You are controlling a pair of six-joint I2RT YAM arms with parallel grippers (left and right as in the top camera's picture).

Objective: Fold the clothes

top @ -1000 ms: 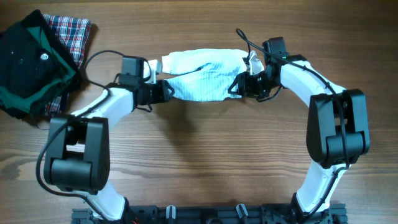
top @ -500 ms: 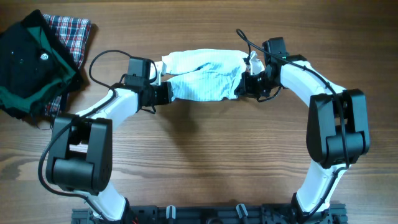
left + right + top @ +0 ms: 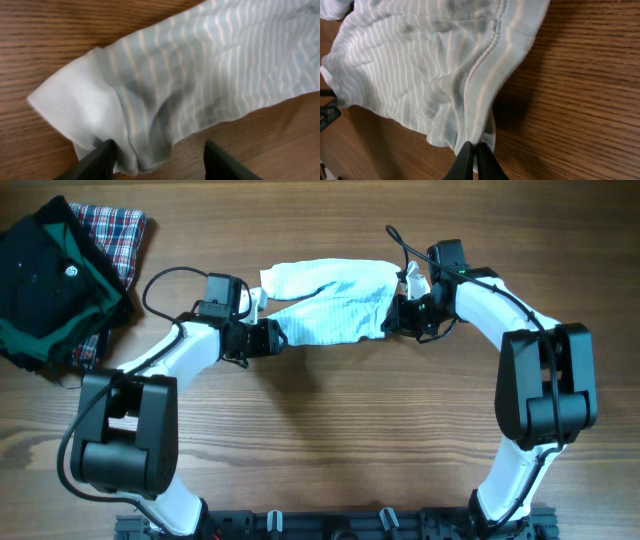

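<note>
One striped garment (image 3: 330, 305), left gripper (image 3: 159, 150) jaws apart at its edge, right gripper (image 3: 474, 151) pinching its hem.

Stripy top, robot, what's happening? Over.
Left gripper open, jaws either side of the hem. Right gripper shut on striped garment. Dark pile well apart.

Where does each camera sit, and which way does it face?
Overhead: above the table, facing straight down; shows left arm, right arm, garment and a dark pile.
Left wrist: on the left arm, facing the garment's end past the open left gripper.
Right wrist: on the right arm, facing the garment's edge, pinched by the shut right gripper.
Shared: all show garment and table.
</note>
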